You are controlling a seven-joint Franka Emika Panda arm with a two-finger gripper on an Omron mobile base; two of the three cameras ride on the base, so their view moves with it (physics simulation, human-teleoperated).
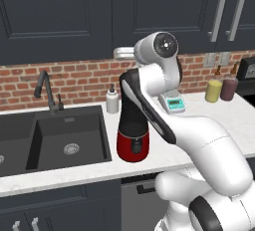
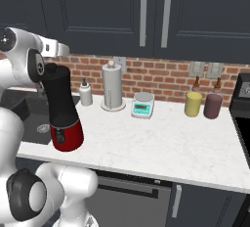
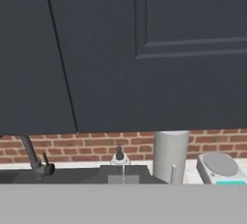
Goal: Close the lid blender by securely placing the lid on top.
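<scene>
Blender (image 1: 132, 125), frame centre, behind the arm; gripper (image 1: 121, 53) above its jar, finger spacing and contents perhaps hidden—cannot tell.

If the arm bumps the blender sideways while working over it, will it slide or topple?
The blender looks apt to tip: it is tall and narrow, the black jar standing well above the rounded red base. That base is the widest part, which may help a little. It also stands near the counter's front edge beside the sink, so a push could carry it off.
</scene>
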